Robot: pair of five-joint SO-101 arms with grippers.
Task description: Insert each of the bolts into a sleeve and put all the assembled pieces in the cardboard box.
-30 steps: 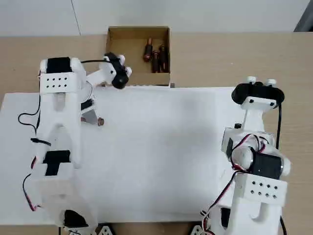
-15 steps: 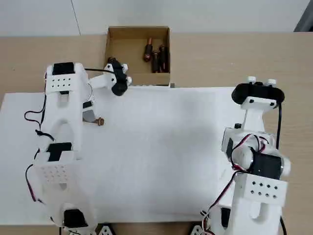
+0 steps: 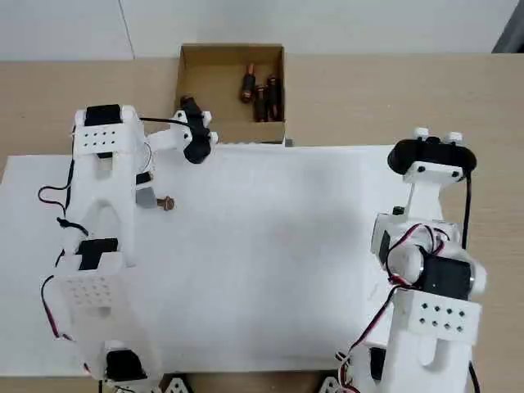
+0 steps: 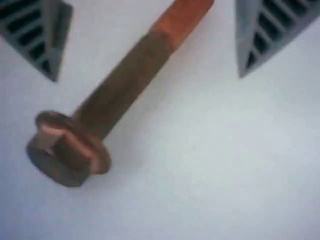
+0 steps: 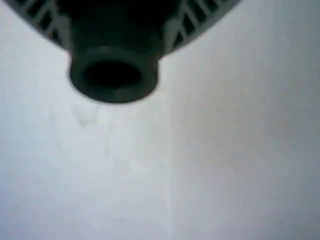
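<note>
A brown bolt (image 4: 95,120) lies on the white sheet (image 3: 270,254), its flanged head (image 4: 67,152) pointing away from my left gripper (image 4: 147,75). That gripper is open, one grey finger (image 4: 37,35) on each side of the shaft, neither touching it. From above, the bolt (image 3: 165,202) sits just right of the left arm (image 3: 102,188). My right gripper (image 5: 117,30) is shut on a black sleeve (image 5: 114,75), whose open end faces out above the sheet. The cardboard box (image 3: 196,74) at the back holds several assembled pieces (image 3: 260,88).
The right arm (image 3: 426,246) stands over the sheet's right edge. Bare wooden table (image 3: 393,90) surrounds the sheet and box. The left arm's black wrist part (image 3: 195,135) hangs just in front of the box's near-left corner.
The left arm has shifted its pose only slightly, its wrist part staying just in front of the box. The bolt stays at about the same spot. The right arm has not moved.
</note>
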